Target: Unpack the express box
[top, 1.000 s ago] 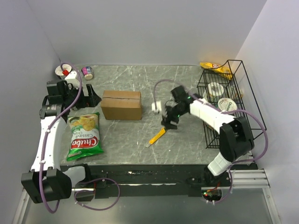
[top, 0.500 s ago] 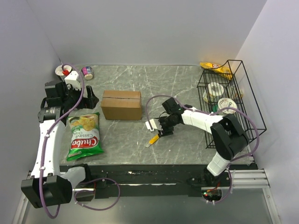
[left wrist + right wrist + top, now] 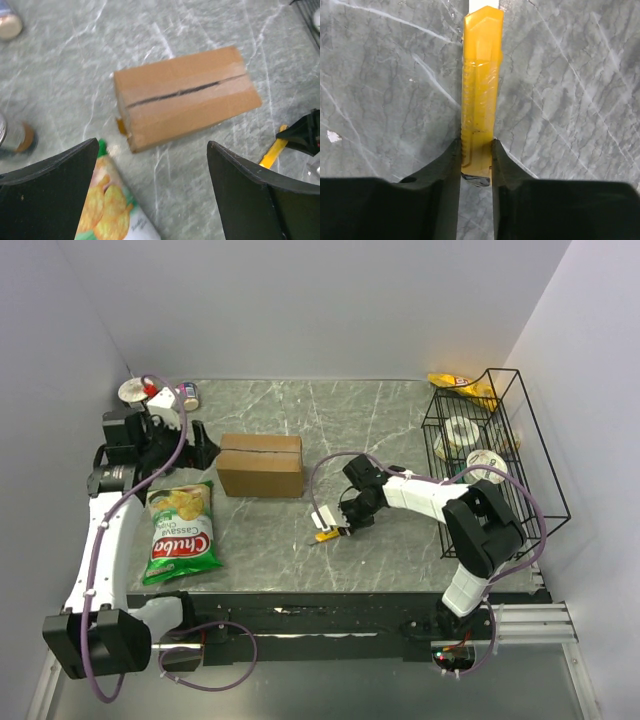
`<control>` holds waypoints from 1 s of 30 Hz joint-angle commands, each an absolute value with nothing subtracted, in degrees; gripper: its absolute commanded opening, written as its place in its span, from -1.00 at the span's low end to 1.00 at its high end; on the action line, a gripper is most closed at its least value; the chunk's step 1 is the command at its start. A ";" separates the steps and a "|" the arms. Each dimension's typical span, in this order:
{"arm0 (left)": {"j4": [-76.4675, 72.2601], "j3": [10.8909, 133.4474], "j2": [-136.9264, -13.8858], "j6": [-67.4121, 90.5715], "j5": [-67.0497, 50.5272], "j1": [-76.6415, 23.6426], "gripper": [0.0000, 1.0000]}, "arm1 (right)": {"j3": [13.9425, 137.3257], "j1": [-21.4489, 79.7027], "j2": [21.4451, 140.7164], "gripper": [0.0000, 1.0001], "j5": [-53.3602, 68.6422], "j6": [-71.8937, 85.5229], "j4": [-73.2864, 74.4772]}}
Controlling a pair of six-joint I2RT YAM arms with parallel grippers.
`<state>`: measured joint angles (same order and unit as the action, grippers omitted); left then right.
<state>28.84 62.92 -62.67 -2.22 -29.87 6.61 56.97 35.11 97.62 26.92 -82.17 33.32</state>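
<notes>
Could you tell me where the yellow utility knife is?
Top view: the knife lies right of the express box on the table, between the right gripper's jaws.

You see a brown express box (image 3: 260,465) with a dark seam line, a yellow utility knife (image 3: 480,100), a green chip bag (image 3: 180,532) lettered red, and a grey, white-veined table (image 3: 400,410).

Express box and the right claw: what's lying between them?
Nothing: in the top view, only bare marble tabletop separates the express box from the right claw, which grips the yellow cutter.
</notes>
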 commanded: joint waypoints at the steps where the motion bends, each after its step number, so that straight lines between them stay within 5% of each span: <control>1: 21.62 66.78 -64.85 -2.18 -29.36 0.46 0.90 | 57.48 34.81 95.28 -0.70 25.40 -77.89 38.12; 6: 25.40 76.37 -68.64 -19.55 -28.91 -13.43 0.92 | 65.20 29.54 87.83 -1.00 31.37 -73.66 52.28; 11: 21.29 70.42 -66.27 -29.69 -31.19 -20.37 0.90 | 79.86 20.40 86.48 -1.00 40.83 -67.69 67.21; 16: 7.65 63.37 -63.19 -38.83 -33.30 -27.15 0.84 | 102.77 17.49 97.98 -1.00 50.52 -61.71 88.65; 22: 15.72 73.02 -71.79 -45.43 -40.51 -30.76 0.58 | 112.05 17.40 103.89 -1.00 53.70 -50.02 90.00; 30: 16.60 74.09 -74.53 -51.59 -40.60 -33.49 0.62 | 111.45 17.67 103.27 -1.00 55.90 -48.69 89.91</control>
